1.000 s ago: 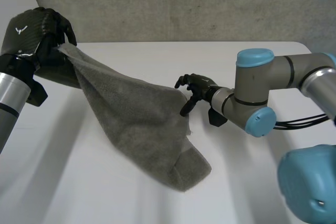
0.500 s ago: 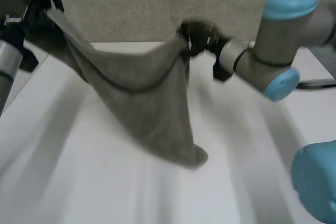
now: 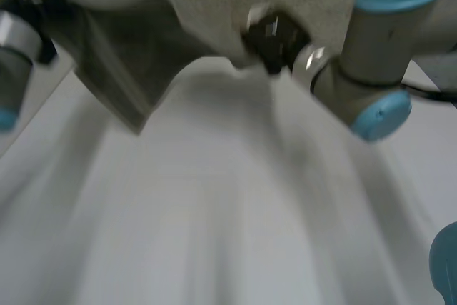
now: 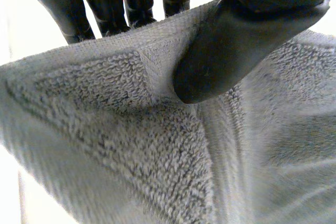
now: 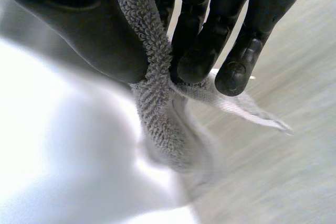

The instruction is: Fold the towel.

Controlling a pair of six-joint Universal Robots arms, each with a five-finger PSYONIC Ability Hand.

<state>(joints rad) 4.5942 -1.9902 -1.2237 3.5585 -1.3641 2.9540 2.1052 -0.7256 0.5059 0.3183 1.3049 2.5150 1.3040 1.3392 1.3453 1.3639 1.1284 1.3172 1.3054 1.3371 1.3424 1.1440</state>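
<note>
Your towel (image 3: 128, 55) hangs above the table (image 3: 214, 212), strung between the left hand (image 4: 236, 40) and right hand (image 5: 84, 30), each pinching its edge thumb against fingers (soft, light terry, likely to sag), so grip hems near corners.

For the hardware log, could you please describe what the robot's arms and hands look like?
The left arm and right arm are grey cylinders with rounded light-blue caps at the joints. The left hand and right hand are black, with smooth, slightly glossy, round-tipped fingers.
</note>
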